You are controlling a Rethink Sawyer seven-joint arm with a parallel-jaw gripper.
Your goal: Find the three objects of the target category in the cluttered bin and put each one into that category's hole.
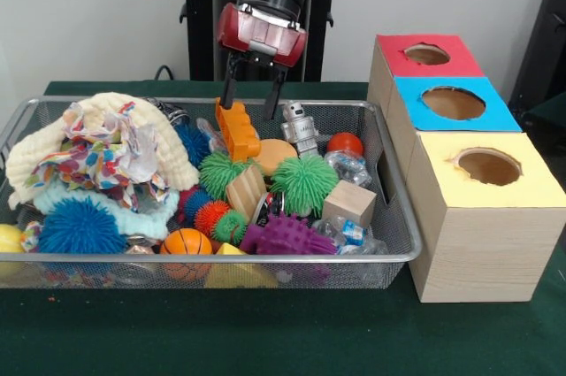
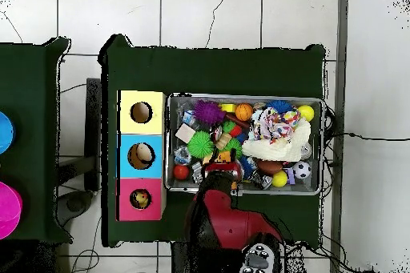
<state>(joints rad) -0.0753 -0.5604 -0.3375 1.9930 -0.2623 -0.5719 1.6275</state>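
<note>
The wire mesh bin [image 1: 203, 260] is full of toys; it also shows in the overhead view [image 2: 244, 97]. My gripper [image 1: 252, 100] hangs open over the bin's far side. Its fingers [image 1: 230, 84] straddle the top of an orange plastic toy [image 1: 239, 131], and the left one is at the toy's upper end. Nothing is held. Close by lie a silver toy robot [image 1: 301, 128], two green spiky balls [image 1: 305, 183], a purple spiky toy [image 1: 285, 236] and a wooden cube [image 1: 348, 202]. In the overhead view the gripper shows at the end of my arm [image 2: 222, 210].
Three cardboard boxes stand right of the bin, each with a round hole: red top [image 1: 427, 56], blue top [image 1: 453, 103], yellow top [image 1: 489, 168]. A heap of cloth [image 1: 97, 146] fills the bin's left end, with a blue spiky ball [image 1: 80, 227] and a small basketball [image 1: 186, 243] in front.
</note>
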